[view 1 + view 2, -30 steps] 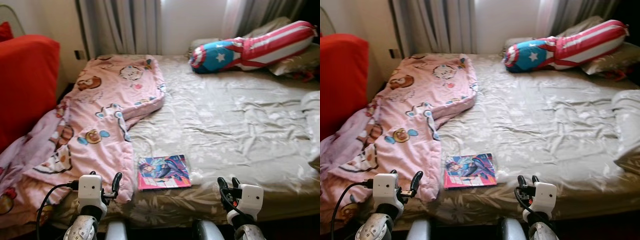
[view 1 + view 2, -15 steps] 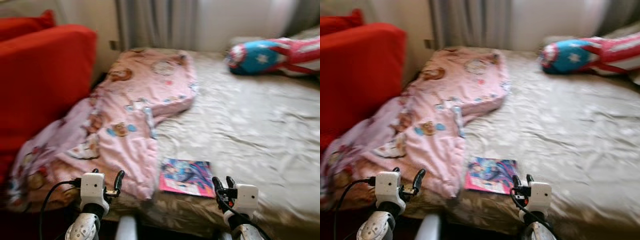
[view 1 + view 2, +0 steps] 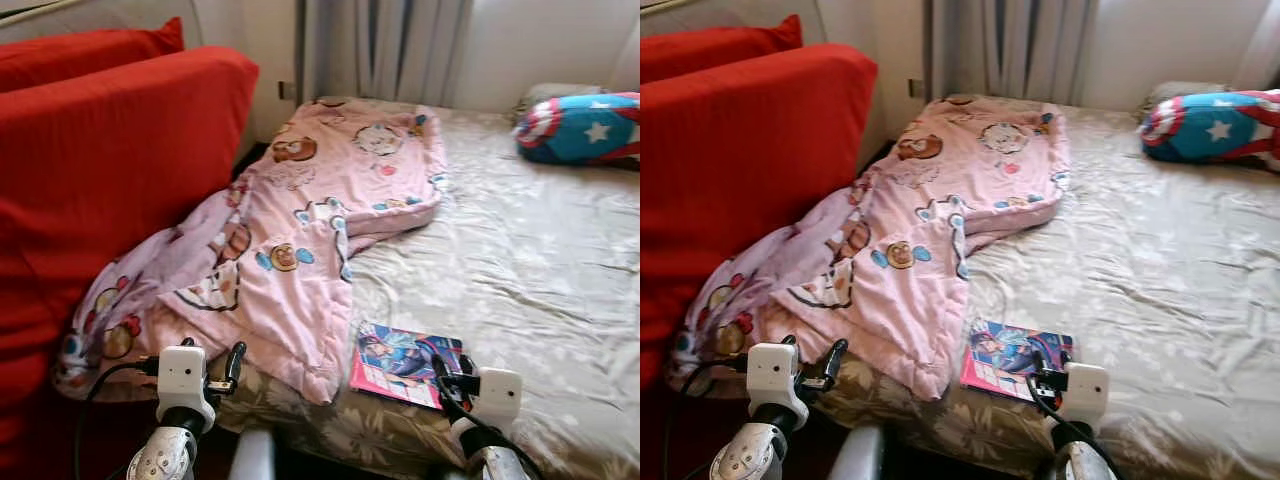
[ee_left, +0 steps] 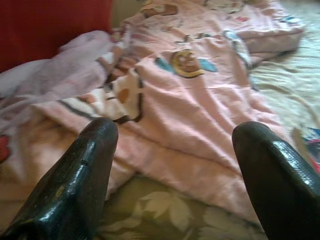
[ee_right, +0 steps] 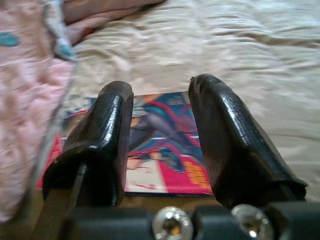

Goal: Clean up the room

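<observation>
Near the bed's (image 3: pixel 520 250) front edge: a book (image 3: pixel 402 362), flat on the sheet, its left side just beside the pink blanket's (image 3: pixel 320 240) hem. Right gripper (image 5: pixel 161 135) low over the near edge, fingers narrowly parted, framing the cover; probably not touching, hard to tell. Left gripper (image 4: pixel 172 175) spread wide, empty, before the blanket's near fold. Left: red sofa (image 3: pixel 90 170). Far right: starred pillow (image 3: pixel 580 128).

One pink blanket (image 3: pixel 320 230), one comic book (image 3: pixel 402 362), one star-patterned pillow (image 3: pixel 585 128) (at the bed's (image 3: pixel 520 260) far corner) and two red cushions (image 3: pixel 100 170).
</observation>
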Motion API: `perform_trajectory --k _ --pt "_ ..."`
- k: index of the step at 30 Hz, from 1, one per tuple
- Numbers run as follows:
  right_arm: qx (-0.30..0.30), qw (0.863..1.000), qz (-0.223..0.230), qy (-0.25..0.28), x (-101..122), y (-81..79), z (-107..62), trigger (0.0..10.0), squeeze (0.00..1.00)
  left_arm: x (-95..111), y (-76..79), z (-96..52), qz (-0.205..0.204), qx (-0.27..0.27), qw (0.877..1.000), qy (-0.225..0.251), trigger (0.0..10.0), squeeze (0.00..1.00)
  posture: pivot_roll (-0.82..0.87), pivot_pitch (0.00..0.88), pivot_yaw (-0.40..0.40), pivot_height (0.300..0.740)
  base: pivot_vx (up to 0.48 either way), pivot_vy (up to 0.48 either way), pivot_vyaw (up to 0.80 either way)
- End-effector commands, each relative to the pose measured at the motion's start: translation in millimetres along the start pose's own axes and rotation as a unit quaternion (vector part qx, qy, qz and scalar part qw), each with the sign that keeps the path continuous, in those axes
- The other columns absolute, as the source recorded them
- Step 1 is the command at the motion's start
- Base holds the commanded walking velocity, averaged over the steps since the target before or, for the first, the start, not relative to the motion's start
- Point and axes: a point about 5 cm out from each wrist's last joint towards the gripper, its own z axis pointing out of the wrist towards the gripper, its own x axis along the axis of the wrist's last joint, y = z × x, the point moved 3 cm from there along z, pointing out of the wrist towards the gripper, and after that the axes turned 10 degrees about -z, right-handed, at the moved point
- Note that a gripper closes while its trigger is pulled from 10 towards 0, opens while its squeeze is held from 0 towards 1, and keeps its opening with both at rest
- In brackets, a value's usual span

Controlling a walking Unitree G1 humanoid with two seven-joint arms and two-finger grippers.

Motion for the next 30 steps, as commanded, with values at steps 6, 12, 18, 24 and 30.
perform_trajectory --k 6,12,18,24,30 --pt "-0.054 0.997 0.032 -0.040 -9 21.3 16.1 10.0 0.00 3 3.0 -0.1 0.006 -0.009 1.000 0.002 10.0 0.00 0.06 0.018 -0.033 0.587 0.265 0.000 0.00" --pt "-0.063 0.996 0.043 -0.049 -7 26.4 28.2 10.0 0.00 6 2.6 0.1 0.009 -0.012 1.000 0.005 10.0 0.00 0.07 0.028 -0.029 0.587 0.278 0.000 0.00" --pt "-0.057 0.995 0.052 -0.069 -12 23.5 38.1 10.0 0.00 8 1.9 -1.8 0.012 -0.015 1.000 0.004 10.0 0.00 0.09 0.040 -0.018 0.587 0.308 0.000 0.00" --pt "-0.054 0.995 0.055 -0.070 -11 20.4 44.3 10.0 0.00 9 -0.5 -4.4 0.017 -0.015 1.000 0.003 10.0 0.00 0.10 0.040 -0.012 0.587 0.331 0.000 0.00" --pt "-0.057 0.994 0.057 -0.072 -11 20.2 47.8 10.0 0.00 10 -1.8 -5.6 0.019 -0.014 1.000 0.002 10.0 0.00 0.10 0.049 -0.005 0.587 0.113 0.000 0.00"
